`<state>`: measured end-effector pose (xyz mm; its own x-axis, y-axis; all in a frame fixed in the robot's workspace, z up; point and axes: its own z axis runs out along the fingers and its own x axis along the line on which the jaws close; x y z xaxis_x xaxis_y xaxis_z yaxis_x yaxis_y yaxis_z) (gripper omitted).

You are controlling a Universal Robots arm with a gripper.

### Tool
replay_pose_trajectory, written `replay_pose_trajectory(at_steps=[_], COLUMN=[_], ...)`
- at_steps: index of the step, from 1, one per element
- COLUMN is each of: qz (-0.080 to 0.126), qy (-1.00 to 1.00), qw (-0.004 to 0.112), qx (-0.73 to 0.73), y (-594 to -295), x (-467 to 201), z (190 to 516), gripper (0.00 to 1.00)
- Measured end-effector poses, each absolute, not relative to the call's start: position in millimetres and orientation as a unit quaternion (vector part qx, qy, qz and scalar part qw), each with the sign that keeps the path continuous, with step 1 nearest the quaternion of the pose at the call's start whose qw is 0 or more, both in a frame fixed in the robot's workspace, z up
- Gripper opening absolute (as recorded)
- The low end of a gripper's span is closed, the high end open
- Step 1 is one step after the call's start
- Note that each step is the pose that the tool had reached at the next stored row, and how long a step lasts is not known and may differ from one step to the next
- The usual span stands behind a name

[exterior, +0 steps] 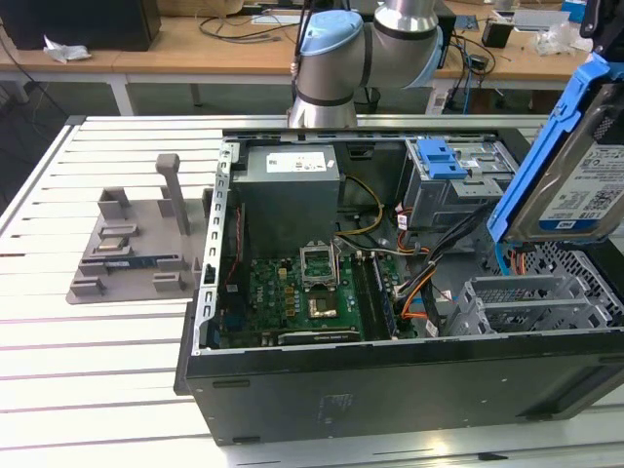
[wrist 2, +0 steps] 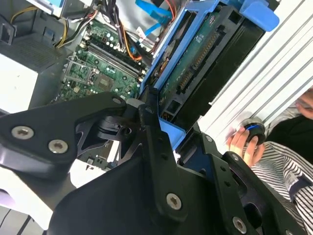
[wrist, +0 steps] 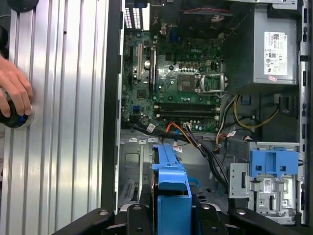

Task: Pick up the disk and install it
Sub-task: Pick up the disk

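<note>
Disk (exterior: pixel 577 190) over open case (exterior: pixel 390 375) on slatted table (exterior: pixel 97 375), wooden desks (exterior: pixel 195 44) behind

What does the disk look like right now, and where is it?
The disk is a flat silver-metal drive with a white, blue-banded label, framed by blue plastic rails; the second wrist view shows its green circuit-board underside. It is held on edge, tilted, above the open computer case at the exterior view's right, with the gripper shut on its blue frame.
</note>
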<state>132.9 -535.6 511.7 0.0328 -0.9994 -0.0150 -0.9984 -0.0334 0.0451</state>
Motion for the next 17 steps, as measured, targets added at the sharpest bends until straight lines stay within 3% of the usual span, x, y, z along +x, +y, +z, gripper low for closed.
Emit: replay_pose_trajectory(at_steps=[17], qz=[-0.020], qy=[-0.697], qw=[0.012], qx=[0.717], y=[-545.3], x=[140.6], z=[479.0], gripper=[0.37])
